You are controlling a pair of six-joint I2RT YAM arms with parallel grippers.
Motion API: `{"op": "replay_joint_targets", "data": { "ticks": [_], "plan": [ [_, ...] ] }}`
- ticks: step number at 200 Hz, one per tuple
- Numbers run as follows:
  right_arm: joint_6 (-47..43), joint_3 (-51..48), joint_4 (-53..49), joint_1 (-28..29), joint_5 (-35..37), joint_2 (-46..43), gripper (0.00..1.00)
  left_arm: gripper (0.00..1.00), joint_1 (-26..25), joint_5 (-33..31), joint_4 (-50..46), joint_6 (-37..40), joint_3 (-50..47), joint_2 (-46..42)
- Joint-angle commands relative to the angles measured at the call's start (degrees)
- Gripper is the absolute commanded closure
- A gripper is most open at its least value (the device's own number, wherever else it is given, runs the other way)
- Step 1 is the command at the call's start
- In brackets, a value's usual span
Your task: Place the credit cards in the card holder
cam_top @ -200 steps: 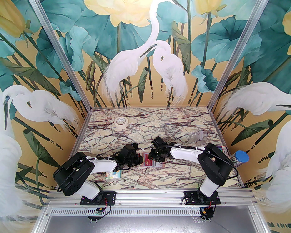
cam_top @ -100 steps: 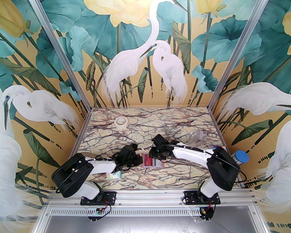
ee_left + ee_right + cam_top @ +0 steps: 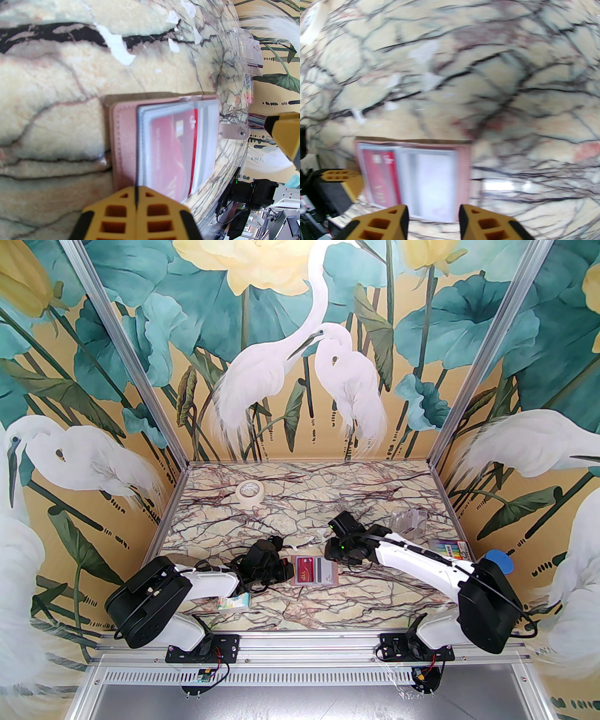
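The dusty-pink card holder [image 3: 313,571] lies open on the marble table, its snap tab [image 3: 235,133] sticking out. A red credit card [image 3: 172,154] sits inside a clear pocket on the holder's left half [image 3: 379,178]. The right half [image 3: 433,180] looks pale grey-white; I cannot tell whether a card is in it. My left gripper [image 3: 288,568] is closed at the holder's left edge, its two yellow fingers together over that edge. My right gripper [image 3: 335,559] hovers open and empty [image 3: 433,211] just right of the holder.
A tape roll [image 3: 249,493] lies at the back left. A clear plastic box [image 3: 408,521] stands at the back right, with a coloured pack [image 3: 450,549] and a blue-lidded jar [image 3: 499,563] near the right wall. The cartoon tissue pack [image 3: 236,602] lies under the left arm.
The right gripper has drawn back to the right, off the holder, uncovering its right half. The right arm's base has swung right. The left arm has stayed put.
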Motion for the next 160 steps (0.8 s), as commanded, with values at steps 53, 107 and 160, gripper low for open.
{"op": "replay_joint_targets", "data": {
  "ticks": [53, 107, 160],
  "plan": [
    [-1.52, -1.64, -3.78, -0.01, 2.40, 3.09, 0.60, 1.00, -0.23, -1.75, -1.78, -0.40, -1.40, -0.08],
    [-1.38, -1.25, -3.75, 0.03, 2.50, 3.99, 0.73, 1.00, -0.22, -1.72, -1.60, -0.36, -1.37, 0.07],
    [-1.45, -1.24, -3.97, -0.05, 1.79, 4.12, 0.81, 1.00, -0.30, -1.72, -1.41, -0.42, -1.35, 0.24]
  ]
}}
